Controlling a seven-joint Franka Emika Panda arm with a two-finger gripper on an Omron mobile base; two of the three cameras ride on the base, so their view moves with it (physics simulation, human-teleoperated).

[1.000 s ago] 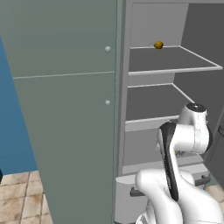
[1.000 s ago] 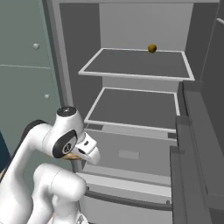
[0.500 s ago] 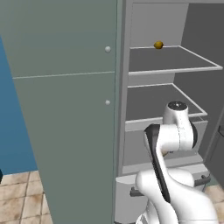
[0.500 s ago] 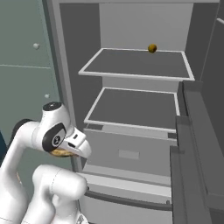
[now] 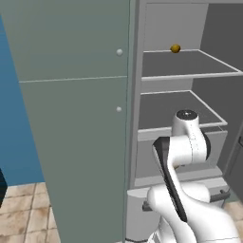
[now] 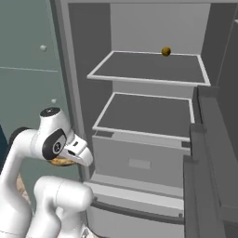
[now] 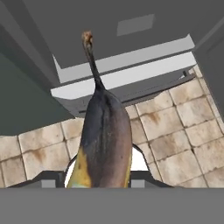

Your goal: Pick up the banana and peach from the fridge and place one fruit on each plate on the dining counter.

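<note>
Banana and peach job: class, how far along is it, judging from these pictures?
Done: the fridge stands open and the banana is out of it, over the tiled floor. In hand: the pincer grips the banana. Left: carry it to a plate, then fetch the peach. A small olive-yellow ball sits on the top shelf.

Banana (image 7: pixel 105 140): dark brown-grey skin, yellow along lower edges, thin dark stem with orange-brown tip. Fridge (image 6: pixel 153 28): pale grey inside, dark grey shelves (image 6: pixel 148 111) edged white. Cabinet beside it: grey-green panels with small pale knobs. Ball (image 5: pixel 175 48) on top shelf: olive-yellow. Floor (image 7: pixel 183 118): beige tiles, brownish stains, dark brownish grout. Wall (image 5: pixel 14 118) at left: blue. Arm (image 5: pixel 190 142): white, dark joints.
</note>
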